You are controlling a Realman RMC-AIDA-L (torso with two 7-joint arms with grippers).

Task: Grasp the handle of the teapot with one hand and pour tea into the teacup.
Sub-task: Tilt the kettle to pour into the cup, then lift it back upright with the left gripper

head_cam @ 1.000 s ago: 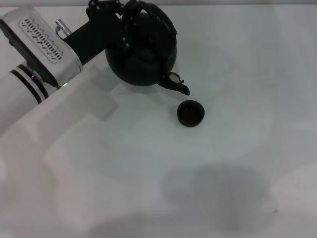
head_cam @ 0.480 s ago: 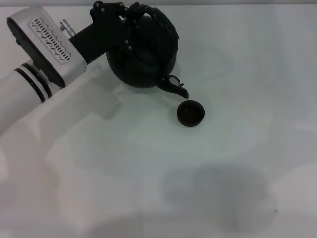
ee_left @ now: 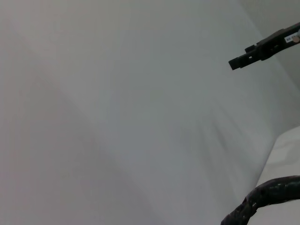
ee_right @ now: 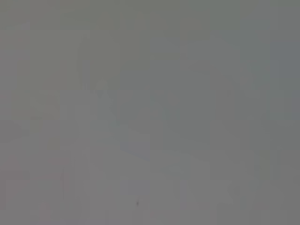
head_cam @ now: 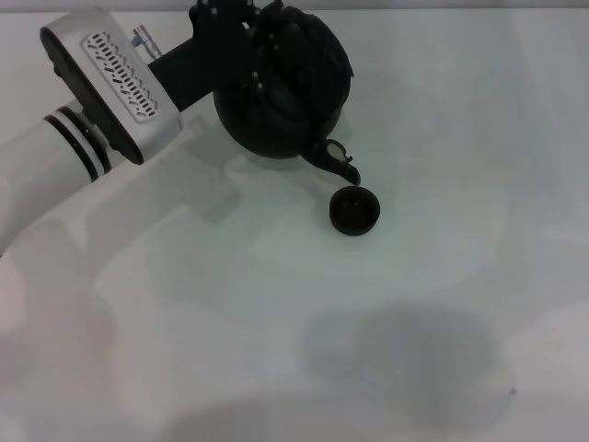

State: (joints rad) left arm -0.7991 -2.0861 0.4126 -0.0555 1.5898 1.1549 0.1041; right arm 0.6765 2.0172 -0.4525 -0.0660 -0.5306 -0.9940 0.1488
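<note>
Black and round, the teapot hangs tipped at the far side of the white surface. The left end effector is clamped tight on the handle. Its spout points down, just above the tiny teacup.

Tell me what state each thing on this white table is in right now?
Teapot: lifted and tipped, spout just over the cup's far rim.
Handle: gripped by the left gripper.
Cup: upright on the table; contents too dark to tell.
Right gripper: not in view.
</note>
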